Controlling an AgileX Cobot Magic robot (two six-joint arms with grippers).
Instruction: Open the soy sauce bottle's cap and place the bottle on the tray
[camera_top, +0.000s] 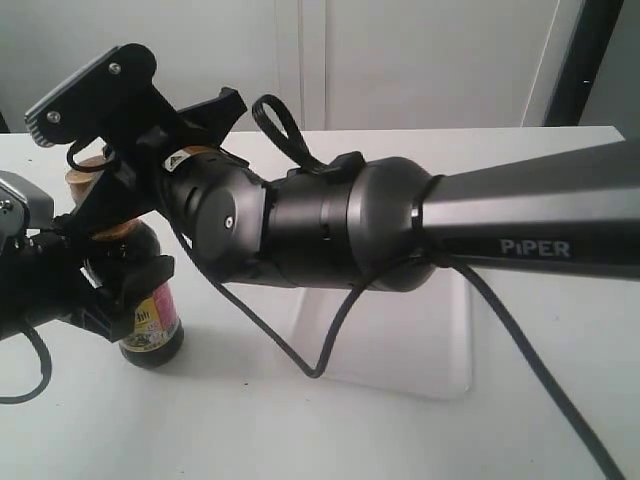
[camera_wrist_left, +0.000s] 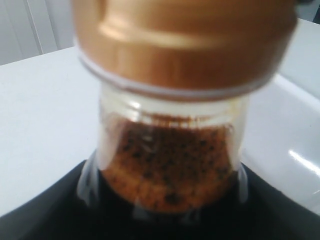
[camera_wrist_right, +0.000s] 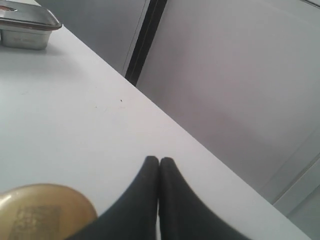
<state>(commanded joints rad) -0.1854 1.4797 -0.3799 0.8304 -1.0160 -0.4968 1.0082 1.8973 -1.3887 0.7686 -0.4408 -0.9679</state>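
Bottle (camera_top: 152, 325) stands at lower left of the exterior view, left gripper (camera_top: 95, 285) clenched around it — tray (camera_top: 440, 350) right. Left wrist: cap (camera_wrist_left: 185, 45) fills the top. Right wrist: right gripper (camera_wrist_right: 159, 165) pressed closed, low centre.

We cannot see all of the tray (camera_top: 440, 360) in the exterior view, because the right arm (camera_top: 400, 225) crosses in front of it and leaves only its pale near part showing below. The soy sauce bottle (camera_top: 152, 320) is half masked by the left gripper (camera_top: 105, 290) around it, whose fingers we cannot make out, and its label is too small to read. Just above it the cap (camera_top: 85, 178) peeks out behind the right gripper (camera_top: 100, 165). In the left wrist view the cap (camera_wrist_left: 185, 45) is blurred and cut off by the edge. In the right wrist view the cap (camera_wrist_right: 42, 212) beside the closed fingertips (camera_wrist_right: 150, 172) is cropped, and a metal container (camera_wrist_right: 27, 27) far beyond is cut off.
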